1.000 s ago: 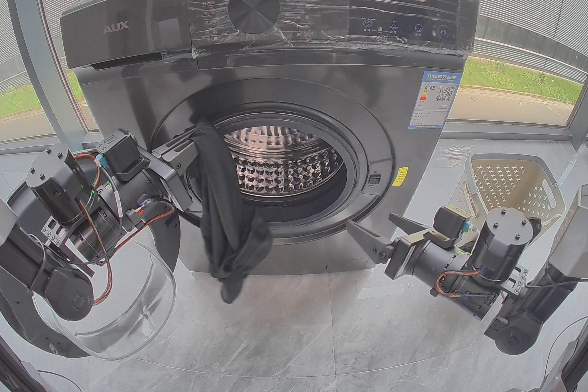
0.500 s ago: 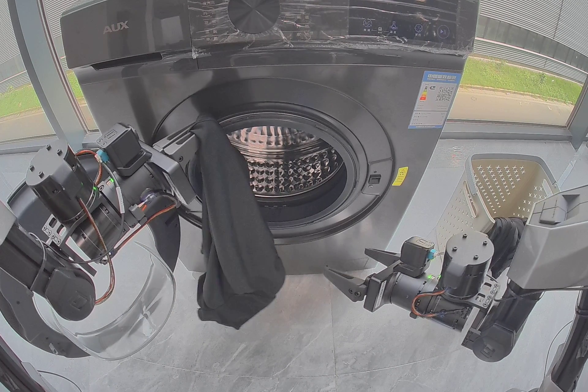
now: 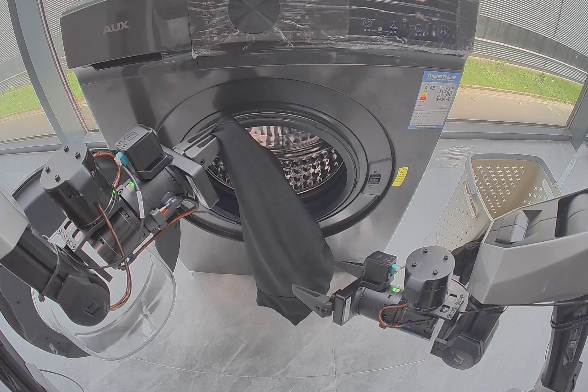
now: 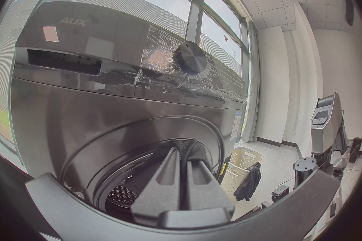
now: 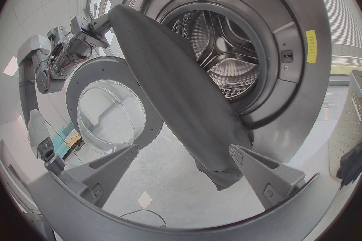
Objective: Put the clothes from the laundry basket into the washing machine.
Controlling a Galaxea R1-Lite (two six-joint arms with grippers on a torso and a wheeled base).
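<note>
Washing machine stands straight ahead on the floor. Door is swung open to the left, low, in front of the machine's left corner. Laundry basket sits right of the machine, near its front corner; a second garment hangs over the basket rim. Left pincer is at the upper left edge of the drum opening, clamped on the top of the garment. The garment hangs from there down and rightward across the opening, outside the drum. Right pincer is below the opening, one finger spread to each side of the garment's lower end.
</note>
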